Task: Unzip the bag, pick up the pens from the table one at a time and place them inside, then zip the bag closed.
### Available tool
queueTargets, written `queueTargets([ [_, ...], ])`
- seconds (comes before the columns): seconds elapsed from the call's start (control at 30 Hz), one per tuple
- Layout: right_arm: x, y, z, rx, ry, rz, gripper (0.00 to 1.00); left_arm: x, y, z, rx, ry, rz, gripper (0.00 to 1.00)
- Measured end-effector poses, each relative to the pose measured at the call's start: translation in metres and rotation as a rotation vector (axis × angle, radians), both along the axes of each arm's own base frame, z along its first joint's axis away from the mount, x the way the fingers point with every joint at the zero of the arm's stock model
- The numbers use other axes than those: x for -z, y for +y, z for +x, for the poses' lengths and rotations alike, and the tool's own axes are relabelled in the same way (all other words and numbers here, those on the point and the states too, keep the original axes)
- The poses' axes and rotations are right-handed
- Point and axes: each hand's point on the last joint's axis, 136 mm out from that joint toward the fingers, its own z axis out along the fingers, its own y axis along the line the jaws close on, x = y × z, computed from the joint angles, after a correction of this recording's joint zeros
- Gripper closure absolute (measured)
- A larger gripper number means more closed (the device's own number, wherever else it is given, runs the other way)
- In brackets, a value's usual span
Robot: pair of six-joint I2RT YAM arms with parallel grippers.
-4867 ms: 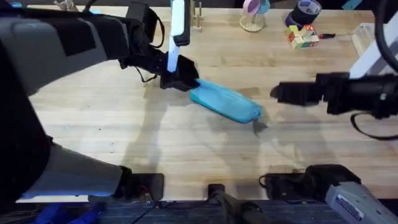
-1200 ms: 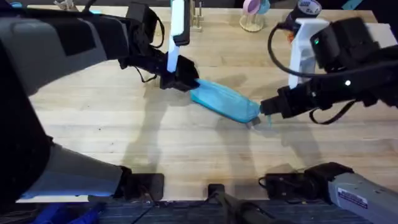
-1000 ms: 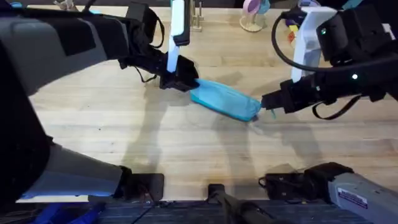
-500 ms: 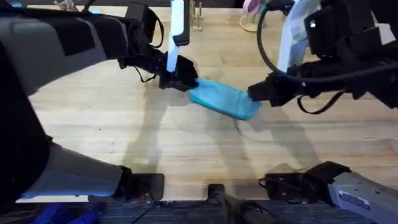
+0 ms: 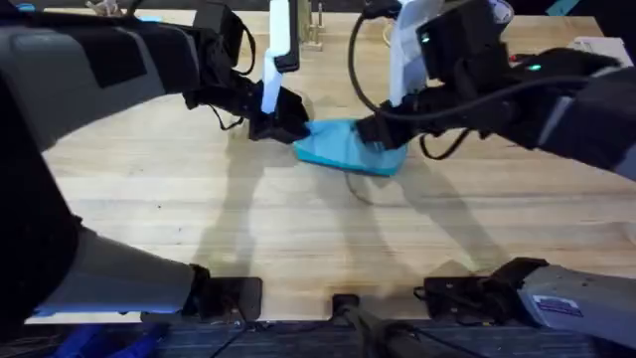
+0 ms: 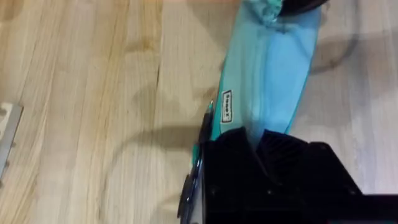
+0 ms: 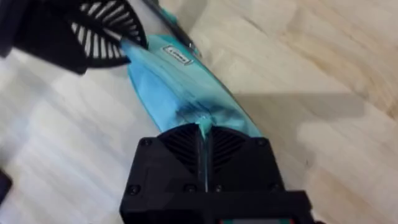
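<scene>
The light-blue bag (image 5: pixel 343 149) lies on the wooden table (image 5: pixel 298 239), bunched shorter than its full length. My left gripper (image 5: pixel 281 119) is shut on the bag's left end; in the left wrist view the pouch (image 6: pixel 267 81) runs out from between its black fingers (image 6: pixel 236 149). My right gripper (image 5: pixel 373 129) sits on top of the bag near its middle. In the right wrist view that gripper (image 7: pixel 204 127) is shut, pinching turquoise material along the zipper line of the bag (image 7: pixel 174 87), with the left gripper (image 7: pixel 106 34) at the far end. The pens are on the table beside the bag.
A small wooden rack (image 5: pixel 316 25) stands at the table's back edge. A white item (image 5: pixel 596 48) lies at the back right. A thin dark curved line (image 5: pixel 358 189) lies on the wood just in front of the bag. Bare wood stretches across the front of the table.
My right gripper has slid left along the bag from its right end to near its middle, and the bag has bunched up shorter. The left gripper has held its place.
</scene>
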Motion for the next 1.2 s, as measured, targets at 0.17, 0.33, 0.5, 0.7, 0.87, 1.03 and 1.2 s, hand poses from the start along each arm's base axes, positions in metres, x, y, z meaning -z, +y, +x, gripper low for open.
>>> queueTargets([
  [0.17,-0.001,0.012,0.018,0.044,-0.051,0.034,0.971,0.002,0.006,0.004,-0.017,-0.006,0.024,0.958],
  [0.33,-0.004,0.014,0.015,0.062,-0.046,0.038,0.971,0.003,0.006,0.003,-0.018,-0.003,0.028,0.958],
  [0.5,-0.019,0.014,0.009,0.061,-0.065,0.059,0.971,0.003,0.006,0.003,-0.018,0.0,0.028,0.958],
  [0.7,-0.035,0.011,-0.007,0.046,-0.054,0.059,0.972,0.001,0.004,0.003,-0.013,-0.007,0.017,0.958],
  [0.87,-0.036,0.015,-0.012,0.027,-0.042,0.068,0.971,0.001,0.003,0.004,-0.01,-0.01,0.015,0.958],
  [1.03,-0.032,0.02,-0.007,0.021,-0.037,0.071,0.972,0.0,0.003,0.004,-0.01,-0.011,0.015,0.958],
  [1.2,-0.026,0.039,0.007,-0.001,-0.059,0.091,0.971,0.001,0.003,0.004,-0.01,-0.01,0.015,0.958],
])
